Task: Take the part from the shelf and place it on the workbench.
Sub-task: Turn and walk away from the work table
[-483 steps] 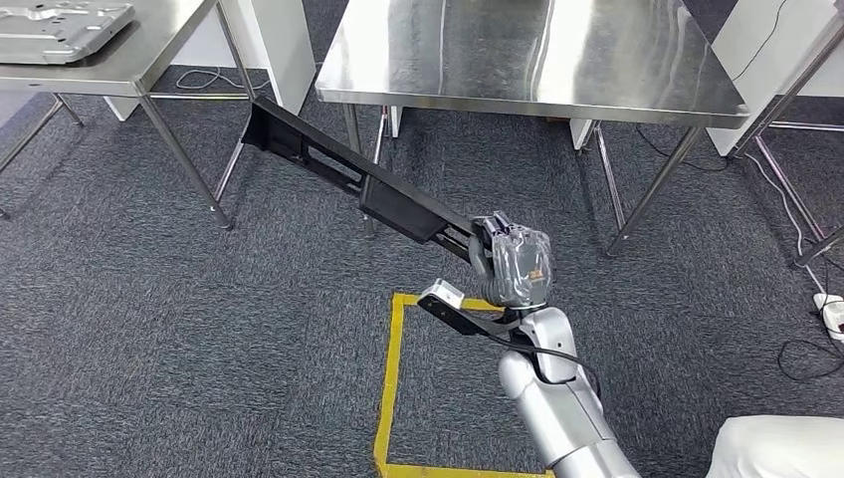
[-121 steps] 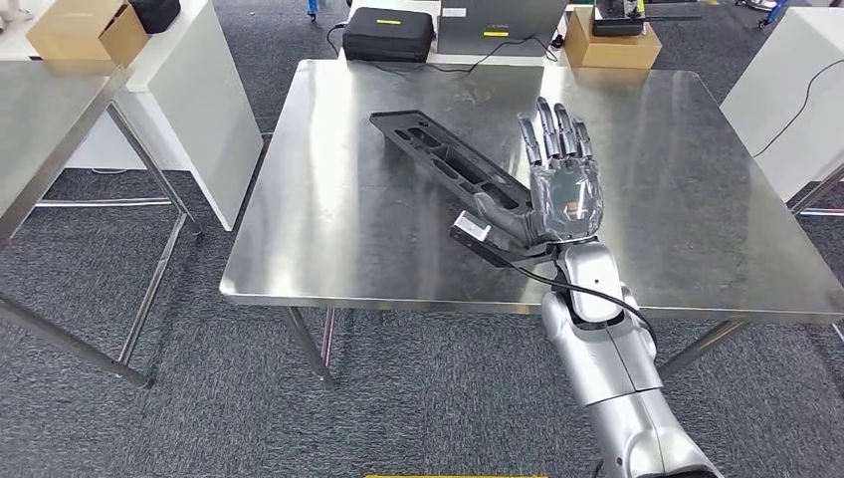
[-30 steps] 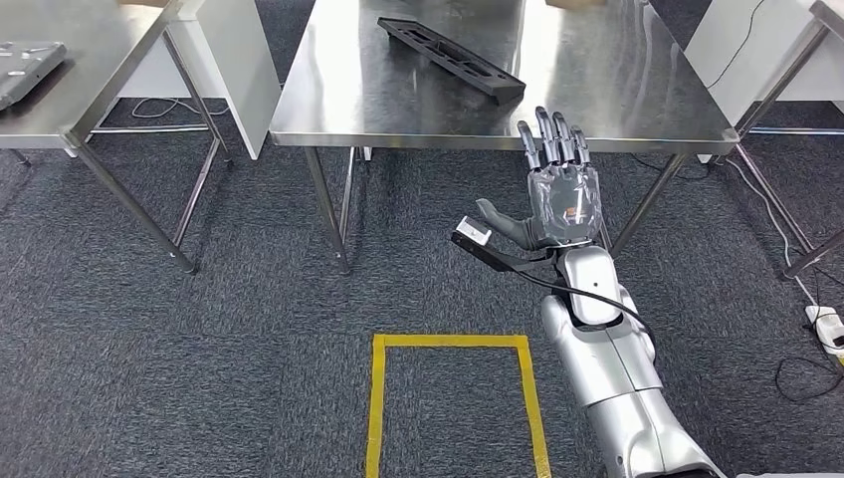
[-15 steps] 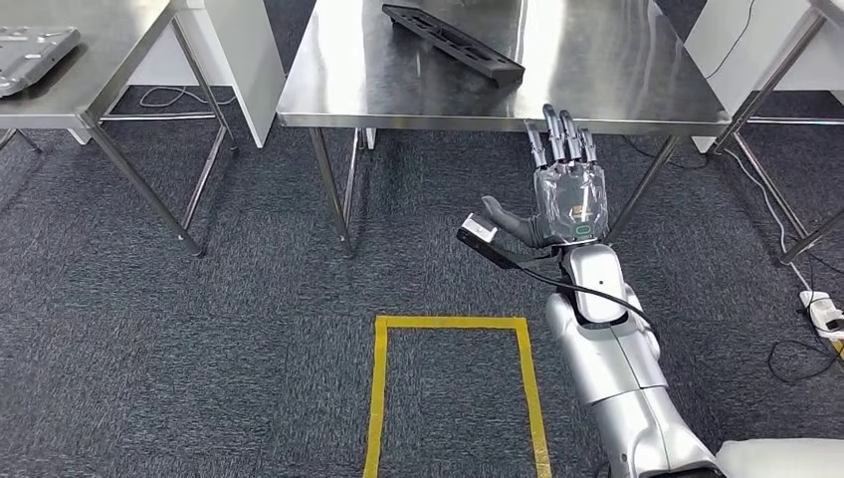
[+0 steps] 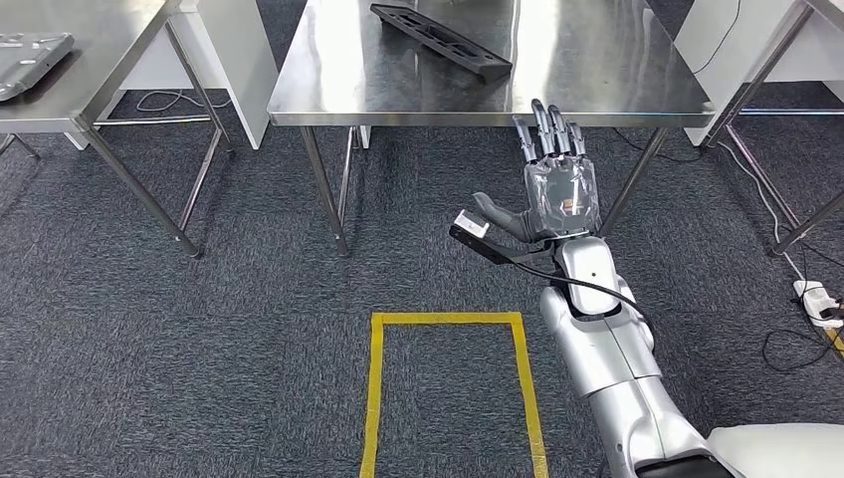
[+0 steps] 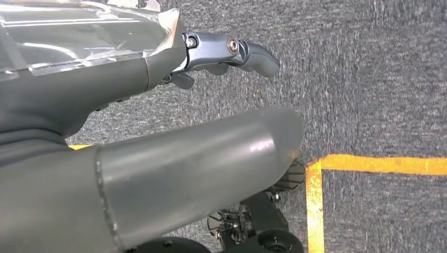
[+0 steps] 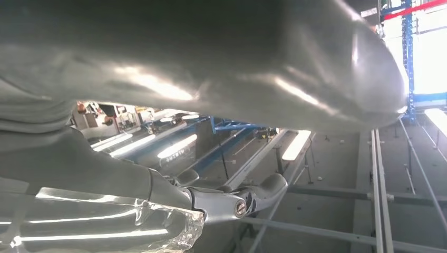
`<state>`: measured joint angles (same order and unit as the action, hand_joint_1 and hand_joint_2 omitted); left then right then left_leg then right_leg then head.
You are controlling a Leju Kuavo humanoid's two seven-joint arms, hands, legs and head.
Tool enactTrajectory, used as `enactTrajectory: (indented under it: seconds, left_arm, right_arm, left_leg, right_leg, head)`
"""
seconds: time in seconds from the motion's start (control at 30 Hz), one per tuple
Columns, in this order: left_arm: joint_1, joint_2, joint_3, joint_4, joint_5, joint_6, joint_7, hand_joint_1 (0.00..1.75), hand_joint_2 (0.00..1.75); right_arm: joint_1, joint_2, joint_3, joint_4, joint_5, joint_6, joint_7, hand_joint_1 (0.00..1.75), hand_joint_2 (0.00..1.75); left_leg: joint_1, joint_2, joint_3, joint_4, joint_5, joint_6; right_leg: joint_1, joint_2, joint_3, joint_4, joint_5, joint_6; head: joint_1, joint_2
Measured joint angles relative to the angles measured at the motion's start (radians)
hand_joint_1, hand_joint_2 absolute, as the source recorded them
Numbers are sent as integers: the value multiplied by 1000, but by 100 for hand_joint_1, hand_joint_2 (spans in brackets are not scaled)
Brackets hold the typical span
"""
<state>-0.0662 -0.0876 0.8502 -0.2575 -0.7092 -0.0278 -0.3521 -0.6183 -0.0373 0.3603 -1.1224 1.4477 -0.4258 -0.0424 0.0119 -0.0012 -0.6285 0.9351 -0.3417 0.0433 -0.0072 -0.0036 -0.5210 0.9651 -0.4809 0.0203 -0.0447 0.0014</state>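
You are looking at a job that reads as finished: the black part (image 5: 441,41) is lying flat on the workbench (image 5: 597,80), well apart from the right hand (image 5: 550,189), which is hovering off the near edge, fingers spread and holding nothing. Nothing is calling for another grasp. The left wrist view is adding the left hand (image 6: 158,105) hanging empty over the carpet by the yellow tape (image 6: 369,164), fingers loosely curled, so I cannot tell whether they are closed.
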Motion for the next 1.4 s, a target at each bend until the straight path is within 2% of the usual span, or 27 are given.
enactTrajectory:
  seconds: [0.07, 0.13, 0.17, 0.2, 0.23, 0.3, 0.33, 0.37, 0.47, 0.53, 0.6, 0.67, 0.7, 0.73, 0.77, 0.83, 0.87, 0.9, 0.97, 1.0, 1.07, 1.13, 1.2, 1.23, 1.3, 1.33, 1.4]
  left_arm:
    - [-1, -2, 5, 0, 0, 0, 0, 0, 0]
    - [-1, -4, 8, 0, -3, 0, -1, 0, 0]
    - [-1, -4, 9, 0, -5, 0, -1, 0, 0]
    - [0, -5, 11, 0, -8, -1, -2, 0, 0]
    - [0, -6, 11, 0, -11, -1, -2, 0, 0]
    - [0, -8, 12, 0, -19, -2, -3, 0, 0]
    - [0, -6, 12, 0, -22, -2, -3, 0, 0]
    - [0, -6, 12, -1, -24, -2, -3, 0, 0]
    - [3, -6, 12, -1, -30, -2, -3, 0, 0]
    - [6, -7, 12, -1, -34, -3, -3, 0, 0]
    - [5, -7, 12, -1, -35, -2, -3, 0, 0]
    - [2, -7, 12, -1, -36, -3, -3, 0, 0]
    - [2, -7, 12, -1, -36, -3, -3, 0, 0]
    - [2, -7, 12, -1, -37, -3, -3, 0, 0]
    - [2, -7, 12, -1, -38, -3, -3, 0, 0]
    - [-2, -5, 12, -1, -43, -3, -3, 0, 0]
    - [-5, -5, 12, -2, -45, -3, -2, 0, 0]
    - [-8, -5, 12, -2, -47, -3, -2, 0, 0]
    - [-11, -5, 12, -2, -48, -3, -1, 0, 0]
    - [-11, -5, 12, -2, -49, -4, 0, 0, 0]
    - [-14, -5, 12, -2, -52, -5, 2, 0, 0]
    - [-18, -6, 12, -3, -52, -6, 3, 0, 0]
    - [-20, -7, 12, -3, -52, -8, 5, 0, 0]
    - [-19, -7, 12, -3, -52, -9, 5, 0, 0]
    - [-19, -7, 12, -3, -52, -10, 6, 0, 0]
    - [-19, -7, 12, -3, -52, -10, 6, 0, 0]
    - [-18, -7, 12, -3, -52, -10, 6, 0, 0]
  right_arm:
    - [-3, 0, 3, 3, 5, -2, 5, 0, 0]
    - [0, -2, 6, 8, 9, -3, 10, 0, 0]
    - [4, -3, 8, 10, 11, -3, 12, 0, 0]
    - [8, -3, 9, 13, 12, -3, 14, 0, 0]
    - [11, -4, 10, 14, 12, -3, 16, 0, 0]
    - [13, -6, 11, 16, 15, -2, 21, 0, 0]
    - [13, -6, 11, 16, 17, -1, 23, 0, 0]
    - [14, -7, 12, 16, 19, 0, 24, 0, 0]
    - [18, -6, 14, 17, 23, 2, 25, 0, 0]
    - [19, -3, 16, 17, 25, 2, 25, 0, 0]
    - [22, -2, 16, 17, 26, 3, 25, 0, 0]
    - [25, -4, 16, 18, 27, 3, 25, 0, 0]
    - [28, -4, 16, 18, 27, 3, 26, 0, 0]
    - [29, -4, 16, 18, 27, 3, 26, 0, 0]
    - [30, -4, 16, 18, 27, 3, 26, 0, 0]
    - [29, -4, 16, 18, 27, 3, 27, 0, 0]
    - [28, -6, 16, 18, 27, 3, 27, 0, 0]
    - [28, -8, 16, 18, 28, 2, 27, 0, 0]
    - [29, -10, 16, 17, 28, 1, 27, 0, 0]
    - [30, -12, 16, 16, 28, 0, 27, 0, 0]
    - [31, -15, 16, 16, 27, -3, 26, 0, 0]
    - [35, -21, 17, 18, 27, -5, 25, 0, 0]
    - [43, -26, 17, 21, 27, -6, 24, 0, 0]
    - [45, -27, 17, 22, 27, -6, 24, 0, 0]
    - [45, -27, 17, 23, 26, -6, 24, 0, 0]
    - [42, -27, 17, 23, 26, -6, 24, 0, 0]
    - [37, -26, 17, 25, 26, -6, 23, 0, 0]
  left_leg:
    - [8, -2, 14, -32, 17, 6]
    - [11, -11, 9, -37, 25, 3]
    - [13, -17, 3, -36, 28, -1]
    - [16, -25, -4, -33, 31, -6]
    - [21, -34, -13, -27, 33, -13]
    - [33, -52, -37, -2, 34, -31]
    - [36, -61, -51, 15, 31, -43]
    - [37, -68, -62, 29, 29, -53]
    - [41, -82, -75, 32, 39, -74]
    - [43, -57, -88, 55, 22, -77]
    - [41, -16, -133, 169, -52, -74]
    - [38, -1, -187, 320, -129, -71]
    - [35, 0, -195, 359, -147, -66]
    - [31, 1, -181, 356, -146, -59]
    - [25, 6, -146, 312, -131, -49]
    - [5, 45, -53, 177, -100, -21]
    - [-5, 62, -21, 127, -92, -11]
    - [-13, 73, -7, 101, -91, -5]
    - [-20, 56, -9, 92, -90, -3]
    - [-19, 45, -7, 86, -85, 0]
    - [-12, 23, 0, 71, -74, 8]
    - [-9, -2, 1, 66, -68, 14]
    - [-10, -33, -1, 67, -67, 15]
    - [-10, -50, -1, 68, -66, 15]
    - [-10, -80, -1, 72, -66, 14]
    - [-12, -93, -3, 76, -66, 11]
    - [-14, -116, -11, 81, -65, 2]
  right_leg:
    - [0, 1, -32, 66, -42, -4]
    - [-8, 3, -90, 193, -103, -3]
    - [-14, 3, -112, 242, -121, 3]
    - [-22, 3, -119, 262, -125, 14]
    - [-29, 3, -107, 241, -114, 28]
    - [-45, 16, -38, 120, -70, 59]
    - [-48, 26, -14, 69, -54, 64]
    - [-49, 33, -1, 43, -46, 61]
    - [-39, 22, -12, 56, -39, 24]
    - [-36, 9, -15, 59, -30, 6]
    - [-31, -7, -21, 58, -23, -4]
    - [-21, -27, -26, 59, -21, -8]
    - [-17, -38, -28, 59, -21, -8]
    - [-12, -49, -29, 59, -21, -8]
    - [-9, -59, -29, 59, -21, -8]
    - [-1, -79, -28, 59, -22, -8]
    - [2, -89, -27, 58, -23, -6]
    - [4, -99, -27, 58, -24, -4]
    - [3, -119, -23, 54, -26, 3]
    - [2, -116, -23, 56, -30, 8]
    - [-1, -71, -43, 103, -59, 9]
    - [-4, -17, -100, 223, -113, 4]
    - [-4, -2, -151, 324, -143, 7]
    - [-5, 1, -155, 324, -135, 14]
    - [-8, 15, -109, 217, -79, 30]
    - [-10, 34, -79, 148, -51, 33]
    - [-11, 57, -42, 66, -19, 25]
  head:
    - [3, 0]
    - [7, 0]
    - [7, 0]
    - [7, 0]
    - [7, 0]
    - [8, 0]
    - [12, 0]
    - [13, 0]
    - [9, 0]
    - [1, 0]
    - [-7, 0]
    - [-10, 0]
    - [-10, 0]
    - [-10, 0]
    - [-10, 0]
    - [-9, 0]
    - [-8, 0]
    - [-6, 0]
    - [-5, 0]
    - [-5, 0]
    - [-2, 0]
    - [3, 0]
    - [5, 0]
    - [5, 0]
    - [7, 0]
    - [8, 0]
    - [8, 0]
